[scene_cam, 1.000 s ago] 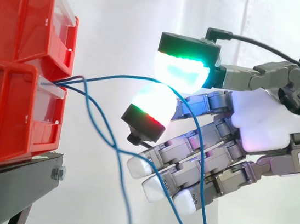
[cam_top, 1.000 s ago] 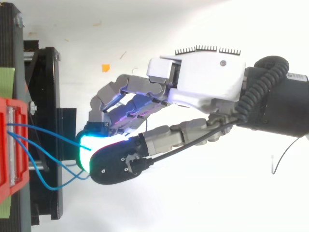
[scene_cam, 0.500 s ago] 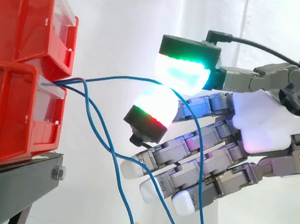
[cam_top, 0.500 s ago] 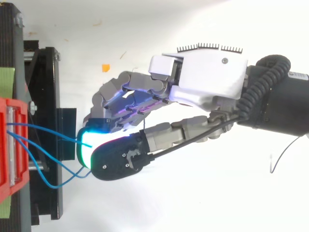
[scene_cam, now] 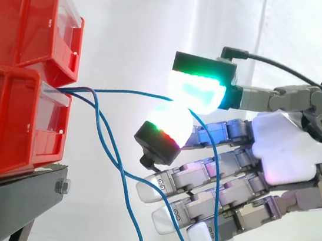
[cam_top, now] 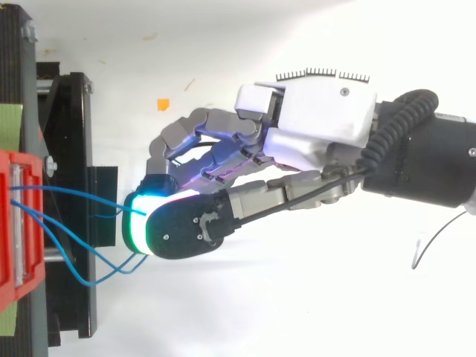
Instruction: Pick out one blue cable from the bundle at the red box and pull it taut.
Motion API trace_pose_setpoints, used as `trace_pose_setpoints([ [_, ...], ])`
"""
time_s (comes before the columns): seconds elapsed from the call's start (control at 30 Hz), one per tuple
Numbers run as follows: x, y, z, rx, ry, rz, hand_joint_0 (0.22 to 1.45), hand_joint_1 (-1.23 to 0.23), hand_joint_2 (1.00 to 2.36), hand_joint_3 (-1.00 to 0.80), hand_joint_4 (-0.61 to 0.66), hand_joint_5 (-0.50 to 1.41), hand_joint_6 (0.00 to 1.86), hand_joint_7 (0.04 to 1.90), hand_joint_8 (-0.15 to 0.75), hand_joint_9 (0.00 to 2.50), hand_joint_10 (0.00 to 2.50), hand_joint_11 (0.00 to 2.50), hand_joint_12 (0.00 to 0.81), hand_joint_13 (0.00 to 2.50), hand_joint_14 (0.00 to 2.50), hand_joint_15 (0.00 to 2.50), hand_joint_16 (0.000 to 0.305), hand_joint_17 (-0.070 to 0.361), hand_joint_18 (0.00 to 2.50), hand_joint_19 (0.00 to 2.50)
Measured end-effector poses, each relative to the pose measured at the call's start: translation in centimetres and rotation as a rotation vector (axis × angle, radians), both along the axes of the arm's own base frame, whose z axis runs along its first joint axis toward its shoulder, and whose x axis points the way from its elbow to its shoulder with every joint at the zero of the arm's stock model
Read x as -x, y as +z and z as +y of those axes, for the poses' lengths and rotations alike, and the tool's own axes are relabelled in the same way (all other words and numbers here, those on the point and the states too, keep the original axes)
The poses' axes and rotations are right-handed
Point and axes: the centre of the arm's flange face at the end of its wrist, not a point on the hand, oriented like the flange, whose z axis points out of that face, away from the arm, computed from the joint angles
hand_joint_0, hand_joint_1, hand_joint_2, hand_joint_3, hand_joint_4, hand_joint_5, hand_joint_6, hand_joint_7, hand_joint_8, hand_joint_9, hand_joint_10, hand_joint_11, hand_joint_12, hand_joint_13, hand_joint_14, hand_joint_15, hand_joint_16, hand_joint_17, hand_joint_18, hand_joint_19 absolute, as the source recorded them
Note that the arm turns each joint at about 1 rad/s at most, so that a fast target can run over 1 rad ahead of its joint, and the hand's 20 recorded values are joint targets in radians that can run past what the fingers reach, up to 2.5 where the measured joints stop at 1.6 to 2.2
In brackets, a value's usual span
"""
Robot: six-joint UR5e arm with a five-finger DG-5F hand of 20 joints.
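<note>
Red bins [scene_cam: 26, 19] are stacked at the left on a black stand [scene_cam: 8, 201], before a white curtain [scene_cam: 138, 22]. A bundle [scene_cam: 77, 90] of thin blue cables is seen coming out at the front of the lower bin [scene_cam: 12, 124]. One blue cable [scene_cam: 129, 91] is led from there to the right in a shallow bow, nearly level, up to the hand [scene_cam: 281, 157]. There it is pinched between the thumb pad [scene_cam: 197, 90], which glows green and white, and the pad of one finger [scene_cam: 170, 121] just below it. The two pads are pressed together on the cable. Past the pinch the same cable is seen running down across the other fingers [scene_cam: 199, 191] to the lower edge of the side view. These fingers are held half curled and close to one another, with white tips pointed to the bins, and nothing is held by them. The other cables of the bundle are slack. They hang in loops between the bins and the hand, and two of them are crossed below the bin front. In the top view the hand [cam_top: 320, 111] is seen just beside the edge of the stand and apart from the bins.
</note>
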Motion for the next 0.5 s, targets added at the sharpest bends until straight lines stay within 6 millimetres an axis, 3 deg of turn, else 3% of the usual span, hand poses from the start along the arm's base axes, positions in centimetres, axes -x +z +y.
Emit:
trace_pose_setpoints([
  [0.27,-0.79,-0.08,0.16,-0.014,0.000,-0.079,0.66,-0.80,1.02,-0.06,-0.33,-0.14,0.95,1.05,0.189,0.77,0.01,0.27,0.329,0.68,0.01,0.38,0.051,0.115,0.54,0.55],
  [0.33,-0.83,-0.05,0.17,-0.012,0.000,-0.082,0.66,-0.79,1.02,-0.06,-0.31,-0.14,0.95,1.05,0.183,0.97,0.02,0.56,0.337,0.80,0.02,0.50,0.051,0.114,0.61,0.60],
  [0.5,-0.71,-0.37,0.12,-0.008,0.000,-0.078,0.67,-0.78,1.02,-0.07,-0.30,-0.15,0.95,1.03,0.186,1.22,0.03,0.96,0.347,0.96,0.03,0.70,0.050,0.111,0.68,0.64],
])
